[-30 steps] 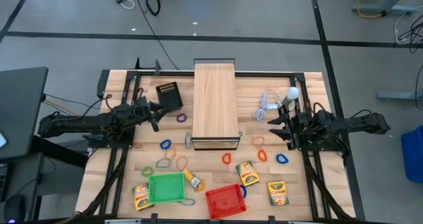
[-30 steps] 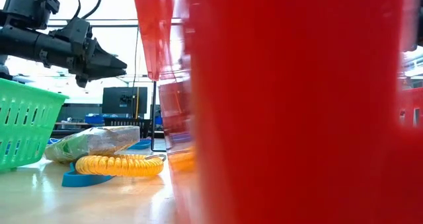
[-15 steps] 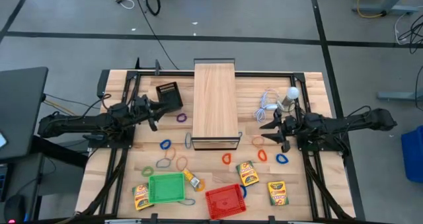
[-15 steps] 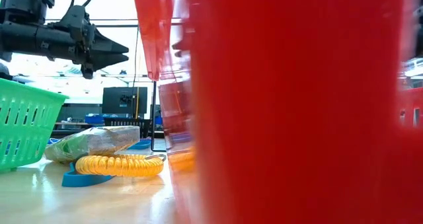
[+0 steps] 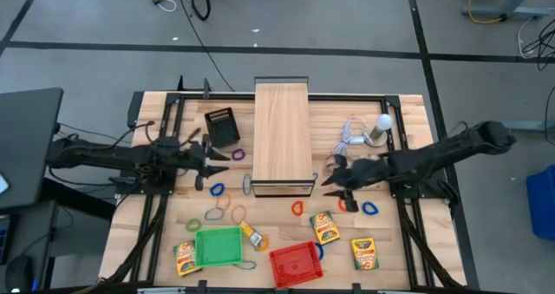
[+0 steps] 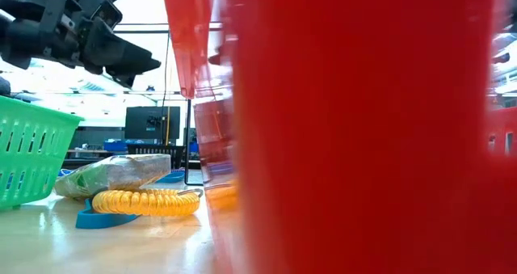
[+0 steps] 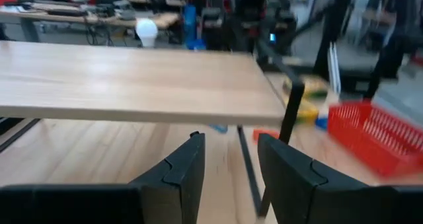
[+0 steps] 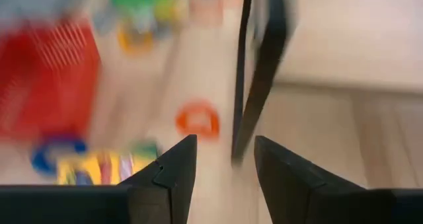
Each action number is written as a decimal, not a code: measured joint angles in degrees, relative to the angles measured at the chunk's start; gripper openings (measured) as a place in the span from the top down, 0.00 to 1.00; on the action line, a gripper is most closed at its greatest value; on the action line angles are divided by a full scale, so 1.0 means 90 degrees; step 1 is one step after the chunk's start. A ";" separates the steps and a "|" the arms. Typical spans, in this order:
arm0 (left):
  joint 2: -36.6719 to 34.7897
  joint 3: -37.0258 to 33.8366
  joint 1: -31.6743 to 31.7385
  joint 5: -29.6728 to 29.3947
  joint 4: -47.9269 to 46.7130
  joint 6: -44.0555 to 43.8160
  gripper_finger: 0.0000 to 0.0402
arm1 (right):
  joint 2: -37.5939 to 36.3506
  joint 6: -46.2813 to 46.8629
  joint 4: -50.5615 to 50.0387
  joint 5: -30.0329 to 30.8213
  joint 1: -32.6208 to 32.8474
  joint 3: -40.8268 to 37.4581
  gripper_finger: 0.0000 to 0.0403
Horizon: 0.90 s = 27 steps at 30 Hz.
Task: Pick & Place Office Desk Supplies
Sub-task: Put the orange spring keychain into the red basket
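Coloured loops lie flat on the table: a purple loop (image 5: 238, 154), a blue loop (image 5: 217, 190), an orange loop (image 5: 297, 209) (image 8: 197, 120) and another blue loop (image 5: 370, 209). Crayon boxes (image 5: 324, 227) (image 5: 364, 253) (image 5: 185, 258) lie near the front edge, and a small yellow piece (image 5: 251, 235) lies beside the green basket. My left gripper (image 5: 224, 158) (image 7: 228, 164) hovers open left of the long wooden box (image 5: 284, 138), near the purple loop. My right gripper (image 5: 329, 178) (image 8: 225, 168) hangs open, tipped downward, by the box's near right corner, above the orange loop.
A green basket (image 5: 218, 246) and a red basket (image 5: 295, 262) stand at the front edge; the red one fills most of the low view. A white bulb with a coiled cable (image 5: 382, 123) sits at the back right. A black basket (image 5: 221, 127) lies left of the wooden box.
My right gripper has reached toward the table's left, from beside the bulb to the wooden box's near right corner, tipping its fingers downward. My left gripper has rolled about its own line and shifted a little toward the near edge. Neither has changed its gap; no object has moved.
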 joint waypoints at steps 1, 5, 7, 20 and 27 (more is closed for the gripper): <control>0.0123 0.0042 -0.0045 -0.0002 0.0030 0.0094 0.64 | 0.0304 0.0017 -0.0581 0.0003 0.0059 0.0356 0.60; 0.0388 0.0164 -0.0155 0.0002 0.0078 0.0301 0.64 | 0.1134 0.0511 -0.2633 0.0018 0.0330 0.1550 0.63; 0.0432 0.0178 -0.0159 0.0000 0.0082 0.0327 0.64 | 0.1366 0.0763 -0.3386 0.0005 0.0483 0.1886 0.66; 0.0447 0.0178 -0.0154 0.0000 0.0038 0.0323 0.64 | 0.1934 0.1603 -0.4227 -0.1003 0.0586 0.1490 0.62; 0.0445 0.0178 -0.0154 0.0000 0.0021 0.0323 0.64 | 0.2287 0.1678 -0.3688 -0.1191 0.0635 0.1462 0.45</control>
